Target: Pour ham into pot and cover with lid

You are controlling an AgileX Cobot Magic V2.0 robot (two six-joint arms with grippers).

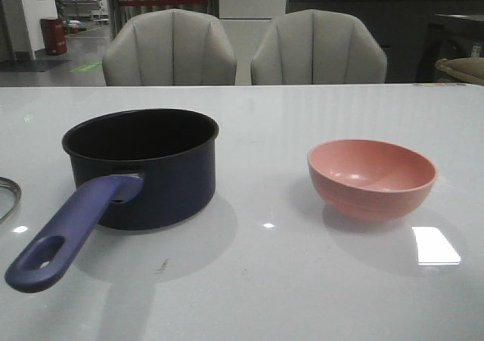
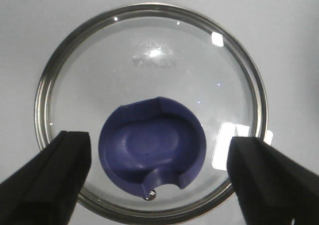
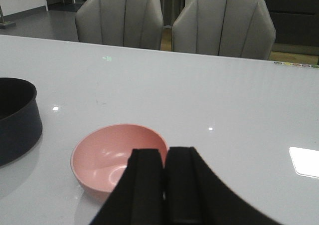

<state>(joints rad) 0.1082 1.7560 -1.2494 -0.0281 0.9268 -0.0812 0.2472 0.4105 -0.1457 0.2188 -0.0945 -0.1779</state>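
Observation:
The dark navy pot (image 1: 144,167) stands left of centre on the white table, its purplish-blue handle (image 1: 64,235) pointing toward the front. No ham shows in any view; the pot's inside is dark. The salmon-pink bowl (image 1: 372,176) sits to the right and looks empty (image 3: 117,155). The glass lid (image 2: 149,110) with its dark blue knob (image 2: 152,147) lies flat on the table; only its rim (image 1: 7,193) shows at the front view's left edge. My left gripper (image 2: 158,177) is open above the lid, its fingers on either side of the knob. My right gripper (image 3: 165,155) is shut and empty, just in front of the bowl.
Two grey chairs (image 1: 170,50) stand behind the table's far edge. The pot's rim shows in the right wrist view (image 3: 17,120). White table surface (image 1: 265,280) lies between pot and bowl.

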